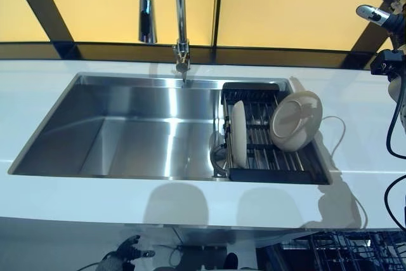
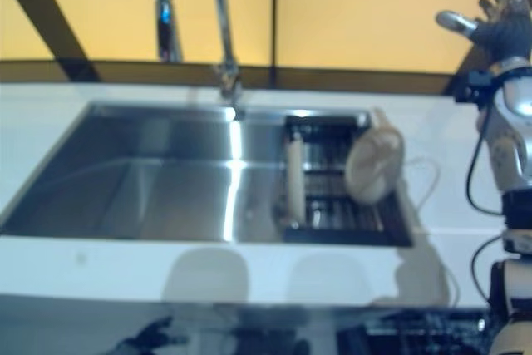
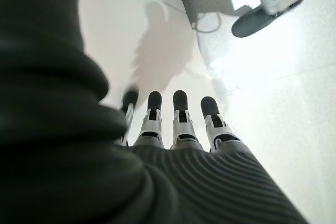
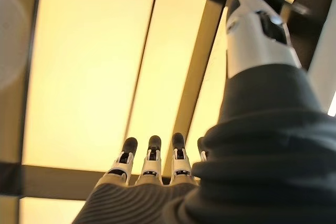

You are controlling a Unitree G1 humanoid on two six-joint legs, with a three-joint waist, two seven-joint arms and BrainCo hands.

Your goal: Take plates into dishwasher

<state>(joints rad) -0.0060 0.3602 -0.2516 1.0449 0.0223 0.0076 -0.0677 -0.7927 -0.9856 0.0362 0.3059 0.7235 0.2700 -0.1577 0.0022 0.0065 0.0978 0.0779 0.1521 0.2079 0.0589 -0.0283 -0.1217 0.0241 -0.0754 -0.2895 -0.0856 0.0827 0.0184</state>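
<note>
Plates: two, cream-white, round, both in the dark drying rack set in the right end of the sink
Edge-on plate: upright between the rack's bars at its left side, thin rim toward the camera, pale and glossy along the edge
Tilted plate: leaning at the rack's right side, underside showing with a raised round foot ring, upper rim above the rack's far right corner and reaching past it over the counter
Spacing of the plates: apart, bare rack bars between them
Rack: dark frame with metal slats, sitting over the sink's right part, its right edge against the white counter
Sink: brushed steel, rectangular, sunk in the white counter
Faucet: chrome, tall, rising from the back rim of the sink, spray head hanging to its left
Backdrop: yellow panels split by dark bars behind the counter
Dishwasher basket: dark wire grid below the counter's front edge at lower right, only partly in view
Left hand: low, below the counter's front edge, fingers straight and side by side, holding nothing, pale floor past the tips
Right hand: raised high at the right, well above the counter, fingers spread and relaxed, touching nothing, well clear of both plates
</note>
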